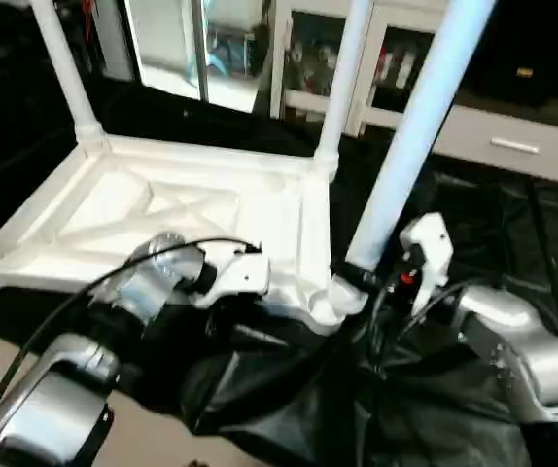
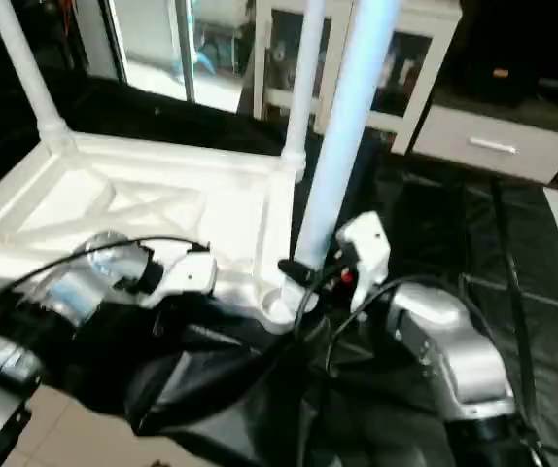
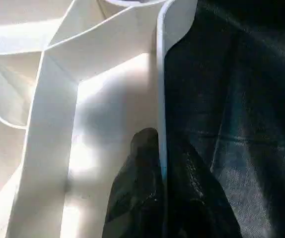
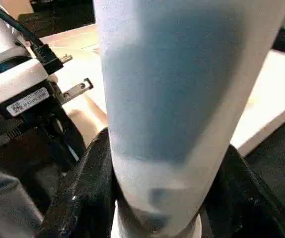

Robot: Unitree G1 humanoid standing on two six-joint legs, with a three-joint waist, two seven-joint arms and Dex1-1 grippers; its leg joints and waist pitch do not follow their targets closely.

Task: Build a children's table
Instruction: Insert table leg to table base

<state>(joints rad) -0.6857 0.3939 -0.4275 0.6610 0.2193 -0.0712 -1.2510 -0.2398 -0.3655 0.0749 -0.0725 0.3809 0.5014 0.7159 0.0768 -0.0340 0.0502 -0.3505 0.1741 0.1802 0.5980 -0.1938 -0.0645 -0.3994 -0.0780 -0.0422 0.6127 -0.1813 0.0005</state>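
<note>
The children's table lies upside down on the black-draped work table, its white X-ribbed tabletop [image 1: 162,209] facing up. Two white legs stand in the far corner sockets, one at far left [image 1: 60,58] and one at far right [image 1: 342,78]. A third leg [image 1: 405,146] rises tilted beside the near right socket [image 1: 342,297]. My right gripper [image 4: 157,198] is shut on this leg [image 4: 182,74] just above its lower end, one black finger [image 4: 83,198] on each side. My left gripper [image 3: 162,188] is shut on the tabletop's near rim [image 3: 160,99], one finger inside the wall and one outside.
Black cloth [image 1: 512,224] covers the work table and hangs in folds over its near edge. A white cabinet [image 1: 396,78] with glass doors and a drawer [image 1: 512,141] stands behind. A black cable [image 1: 85,282] loops over my left forearm. Pale floor [image 1: 153,438] shows at the near left.
</note>
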